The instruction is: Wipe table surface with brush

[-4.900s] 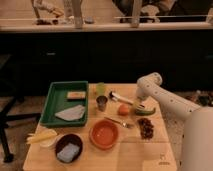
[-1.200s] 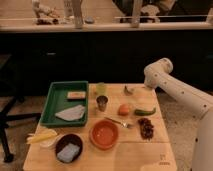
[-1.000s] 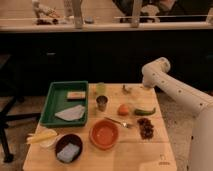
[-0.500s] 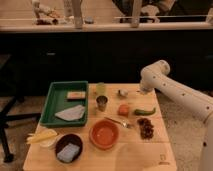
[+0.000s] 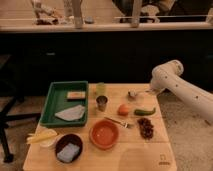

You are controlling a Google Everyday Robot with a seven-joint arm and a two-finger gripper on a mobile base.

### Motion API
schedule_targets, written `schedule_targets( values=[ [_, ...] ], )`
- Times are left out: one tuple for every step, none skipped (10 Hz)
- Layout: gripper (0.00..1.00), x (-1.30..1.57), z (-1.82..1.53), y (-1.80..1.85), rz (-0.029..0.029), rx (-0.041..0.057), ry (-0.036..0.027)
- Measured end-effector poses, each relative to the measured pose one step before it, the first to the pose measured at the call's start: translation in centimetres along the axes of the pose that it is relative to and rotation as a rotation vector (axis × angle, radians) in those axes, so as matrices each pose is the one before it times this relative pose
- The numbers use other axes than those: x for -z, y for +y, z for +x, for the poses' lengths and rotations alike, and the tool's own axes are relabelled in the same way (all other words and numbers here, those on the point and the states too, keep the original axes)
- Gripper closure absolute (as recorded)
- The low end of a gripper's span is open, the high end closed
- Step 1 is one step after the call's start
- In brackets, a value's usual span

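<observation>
Camera view, from the left: yellow strips (image 5: 42, 136) on a pale dish at the near-left corner of the counter (image 5: 145, 156), beside a dark bowl (image 5: 68, 147) with a bluish pad inside. Behind these, a green tray (image 5: 46, 107) holding a tan block (image 5: 76, 95) and a grey cloth (image 5: 70, 114). Toward the middle, a pale green cup (image 5: 101, 88), a metal cup (image 5: 102, 103), an orange bowl (image 5: 104, 135), a fork (image 5: 119, 122) and an orange fruit (image 5: 123, 109). Further right, the brush (image 5: 138, 93) held above the counter near the back edge, whitish head leftward, handle reaching right to the gripper (image 5: 150, 91), over the back-right edge. The gripper is closed. Nearer, a green pepper (image 5: 145, 111) and a dark heap (image 5: 146, 128).
</observation>
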Motion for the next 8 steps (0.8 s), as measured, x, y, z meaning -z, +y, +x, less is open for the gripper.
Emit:
schedule_targets(
  values=[
    [1.00, -0.504, 0.174, -0.547, 0.00373, -0.00623, 0.01000],
    [1.00, -0.511, -0.640, -0.174, -0.00423, -0.00240, -0.00200],
    [1.00, -0.940, -1.060, -0.203, -0.00596, 0.00368, 0.00021],
    [1.00, -0.501, -0.856, 0.229, -0.00727, 0.00893, -0.00264],
    [1.00, -0.225, -0.949, 0.535, -0.01232, 0.01511, -0.00925],
    [1.00, -0.050, -0.682, 0.625, -0.01330, 0.01428, -0.01174],
    [1.00, 0.403, -1.100, 1.271, -0.02283, 0.02912, -0.02756],
    [1.00, 0.483, 0.102, 0.740, -0.00821, 0.01802, -0.00858]
  ],
)
